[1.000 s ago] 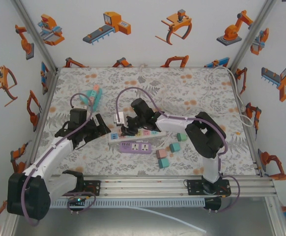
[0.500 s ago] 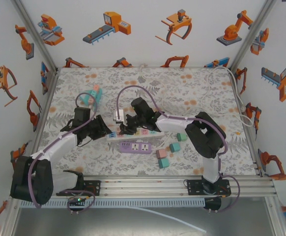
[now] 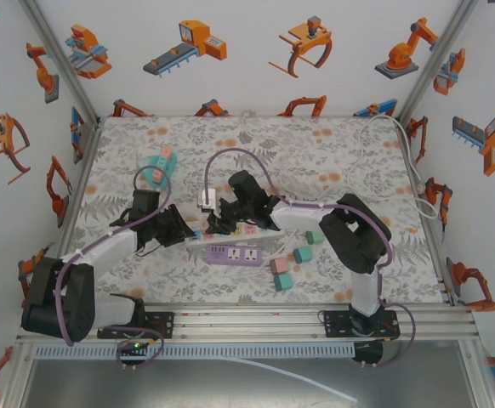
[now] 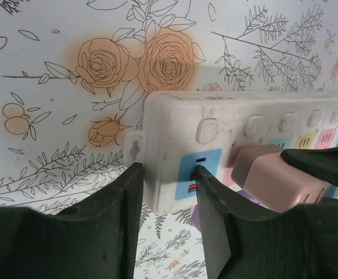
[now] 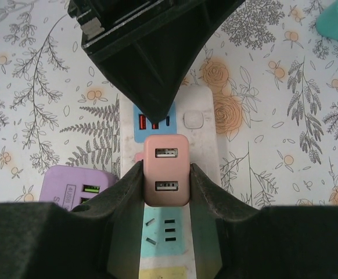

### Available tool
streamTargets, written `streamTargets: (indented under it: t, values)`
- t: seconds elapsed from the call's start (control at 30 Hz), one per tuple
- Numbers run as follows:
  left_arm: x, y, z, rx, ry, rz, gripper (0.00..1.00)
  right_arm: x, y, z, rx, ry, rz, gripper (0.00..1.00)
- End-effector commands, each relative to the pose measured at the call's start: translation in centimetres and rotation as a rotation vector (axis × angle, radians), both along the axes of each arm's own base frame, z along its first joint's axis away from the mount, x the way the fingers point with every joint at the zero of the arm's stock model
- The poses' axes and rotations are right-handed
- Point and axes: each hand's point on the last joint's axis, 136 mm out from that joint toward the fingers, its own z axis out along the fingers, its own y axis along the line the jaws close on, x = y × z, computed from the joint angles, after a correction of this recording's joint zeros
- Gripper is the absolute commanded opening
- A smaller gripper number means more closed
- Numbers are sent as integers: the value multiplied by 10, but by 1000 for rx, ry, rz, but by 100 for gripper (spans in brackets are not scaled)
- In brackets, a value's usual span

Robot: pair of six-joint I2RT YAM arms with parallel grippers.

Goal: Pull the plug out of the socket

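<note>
Pink plug [image 5: 166,152] sat on the white socket strip [image 4: 244,110], clamped between the narrow-set fingers of the right gripper [image 5: 165,174]. Left gripper [image 4: 166,173] was closed on that strip's end, just beyond the plug. Count: one purple strip [image 3: 235,253] alongside; four pastel blocks [image 3: 303,253] near the right arm.

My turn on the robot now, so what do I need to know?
Left end effector: shut on the end of the white power strip, holding it.
Right end effector: shut on the pink plug.
The plug sits in the strip, next to the left fingers.
Done: both grips are on.
Left to do: pull the plug out of the strip.
</note>
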Motion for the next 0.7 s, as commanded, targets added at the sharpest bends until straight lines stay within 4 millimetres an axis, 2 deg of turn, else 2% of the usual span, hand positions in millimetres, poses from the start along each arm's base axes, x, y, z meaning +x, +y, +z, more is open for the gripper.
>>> streamTargets:
  t: [0.0,0.17,0.37,0.43,0.5,0.67]
  values:
    - [-11,16,-24,79,77,55,41,1,10,47,154,-52,27,22]
    - [-12,17,-27,87,86,58,42,4,8,47,158,-46,16,21]
    - [-8,18,-16,86,56,62,42,7,4,56,174,-42,-25,21]
    - [-5,17,-9,82,40,58,42,12,1,66,190,-32,-78,20]
    - [-3,15,1,74,15,51,43,19,-3,80,214,0,-157,15]
    - [4,11,39,59,-95,14,44,47,-27,120,342,214,-487,12]
